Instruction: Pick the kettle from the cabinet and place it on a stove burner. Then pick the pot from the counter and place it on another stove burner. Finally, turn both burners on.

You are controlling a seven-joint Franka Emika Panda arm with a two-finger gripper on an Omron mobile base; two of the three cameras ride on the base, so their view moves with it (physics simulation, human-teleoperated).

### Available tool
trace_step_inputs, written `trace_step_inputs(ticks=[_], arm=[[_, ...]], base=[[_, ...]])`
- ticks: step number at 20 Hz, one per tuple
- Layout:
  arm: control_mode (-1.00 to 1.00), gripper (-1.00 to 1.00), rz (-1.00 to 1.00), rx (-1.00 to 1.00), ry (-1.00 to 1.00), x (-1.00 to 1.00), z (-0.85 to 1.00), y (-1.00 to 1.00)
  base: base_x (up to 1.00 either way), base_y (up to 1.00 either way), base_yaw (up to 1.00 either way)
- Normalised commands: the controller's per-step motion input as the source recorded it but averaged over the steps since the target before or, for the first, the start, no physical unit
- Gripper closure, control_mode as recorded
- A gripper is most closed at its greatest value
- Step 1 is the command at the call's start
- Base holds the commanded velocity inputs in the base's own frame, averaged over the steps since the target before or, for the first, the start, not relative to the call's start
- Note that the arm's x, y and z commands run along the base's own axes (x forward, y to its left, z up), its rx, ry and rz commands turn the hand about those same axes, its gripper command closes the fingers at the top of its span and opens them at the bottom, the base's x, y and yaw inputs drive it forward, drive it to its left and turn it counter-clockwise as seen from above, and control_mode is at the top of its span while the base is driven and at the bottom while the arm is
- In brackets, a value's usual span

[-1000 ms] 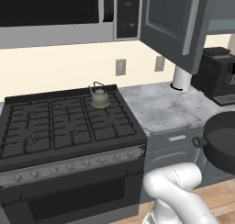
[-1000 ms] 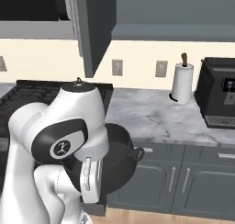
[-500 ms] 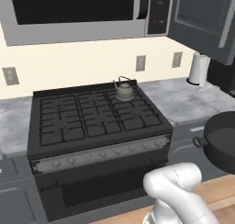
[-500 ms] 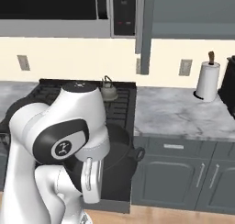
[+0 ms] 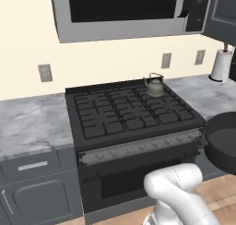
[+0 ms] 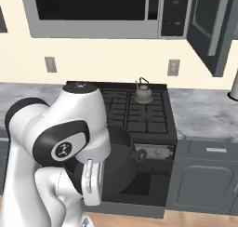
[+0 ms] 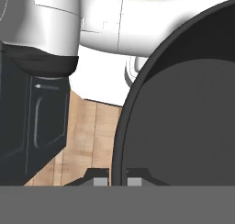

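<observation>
A small grey-olive metal kettle [image 5: 154, 85] sits on the back right burner of the black gas stove [image 5: 129, 114], marble counter [image 5: 32, 124] either side, a silver-framed microwave [image 5: 129, 12] above, and the wide dark pot [image 5: 223, 141] held off the stove's front right.

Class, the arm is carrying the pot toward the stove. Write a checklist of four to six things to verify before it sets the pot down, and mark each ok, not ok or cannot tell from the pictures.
1. Tool shut on the pot rim, one tip either side: ok.
2. Kettle already standing on a back right burner: ok.
3. Another burner free for the pot, for example the front left section of the grate: ok.
4. Pot over the stove: not ok, it hangs off the front right corner, below grate level.
5. Pot held level: cannot tell.
6. Burners lit: cannot tell; no flame is visible.
</observation>
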Motion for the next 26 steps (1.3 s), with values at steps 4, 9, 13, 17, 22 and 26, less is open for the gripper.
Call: trace_step_inputs(ticks=[4,9,13,17,22,26], arm=[[1.0,1.0,0.0,0.0,0.0,0.0,0.0,0.0],[1.0,1.0,0.0,0.0,0.0,0.0,0.0,0.0],[1.0,1.0,0.0,0.0,0.0,0.0,0.0,0.0],[1.0,1.0,0.0,0.0,0.0,0.0,0.0,0.0],[1.0,1.0,0.0,0.0,0.0,0.0,0.0,0.0],[1.0,1.0,0.0,0.0,0.0,0.0,0.0,0.0]], base=[[0.0,0.73,-0.04],[0.04,0.5,-0.2],[0.24,0.25,-0.15],[0.35,0.12,-0.09],[0.47,0.0,0.0],[0.5,0.04,0.0]])
